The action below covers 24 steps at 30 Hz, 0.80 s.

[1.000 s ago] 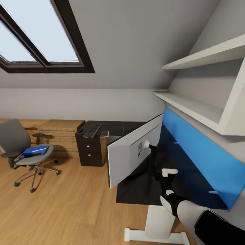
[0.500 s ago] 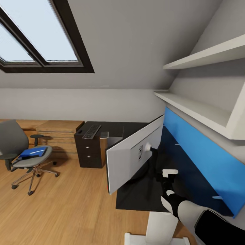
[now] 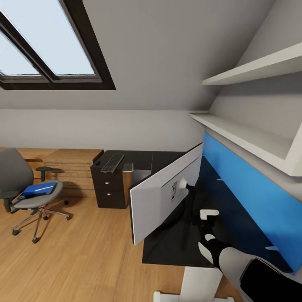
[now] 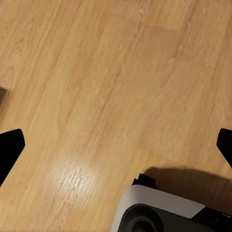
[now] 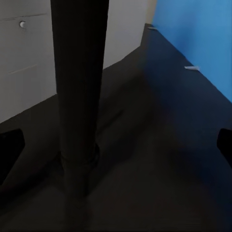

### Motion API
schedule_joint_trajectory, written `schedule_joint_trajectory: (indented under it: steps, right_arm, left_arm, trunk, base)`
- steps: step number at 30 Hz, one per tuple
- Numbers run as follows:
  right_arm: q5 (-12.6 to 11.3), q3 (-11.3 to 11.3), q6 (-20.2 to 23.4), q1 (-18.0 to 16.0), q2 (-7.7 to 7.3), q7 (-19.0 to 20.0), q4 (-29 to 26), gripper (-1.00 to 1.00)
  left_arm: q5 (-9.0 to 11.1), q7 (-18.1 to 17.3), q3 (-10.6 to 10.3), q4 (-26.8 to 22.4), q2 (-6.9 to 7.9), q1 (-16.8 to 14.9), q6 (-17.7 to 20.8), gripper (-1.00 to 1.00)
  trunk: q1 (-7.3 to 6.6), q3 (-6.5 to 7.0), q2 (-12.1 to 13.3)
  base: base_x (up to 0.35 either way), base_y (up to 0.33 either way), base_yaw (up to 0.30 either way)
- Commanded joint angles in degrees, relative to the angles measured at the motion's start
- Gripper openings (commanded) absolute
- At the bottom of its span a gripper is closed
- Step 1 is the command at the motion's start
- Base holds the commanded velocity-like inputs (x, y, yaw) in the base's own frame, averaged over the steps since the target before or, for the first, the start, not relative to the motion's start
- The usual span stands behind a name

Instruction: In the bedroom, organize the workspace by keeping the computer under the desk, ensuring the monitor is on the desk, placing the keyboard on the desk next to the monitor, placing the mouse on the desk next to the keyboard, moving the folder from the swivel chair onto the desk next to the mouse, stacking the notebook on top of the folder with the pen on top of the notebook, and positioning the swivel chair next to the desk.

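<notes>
The whole head view spread outward a little over the second, which means the camera moved forward, not the furniture. The swivel chair point(image 3: 26, 191) with the folder point(image 3: 38, 189) on its seat ended up nearer the left edge, part of its back cut off. The monitor point(image 3: 164, 193) swung slightly, its near lower corner reaching further left and lower past the desk point(image 3: 167, 245) edge. The right gripper point(image 3: 201, 218) barely shifted behind the monitor's stand.
</notes>
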Motion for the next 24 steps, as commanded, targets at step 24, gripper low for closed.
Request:
schedule_joint_trajectory:
  steps: [24]
  right_arm:
    - [-0.2,0.7,0.4,0.0,0.02,-0.2,0.0,1.0]
  left_arm:
    - [0.6,0.3,-0.5,0.0,0.06,0.0,-0.2,1.0]
  trunk:
    - [0.03,-0.11,-0.1]
  base:
    - [0.044,0.031,0.0]
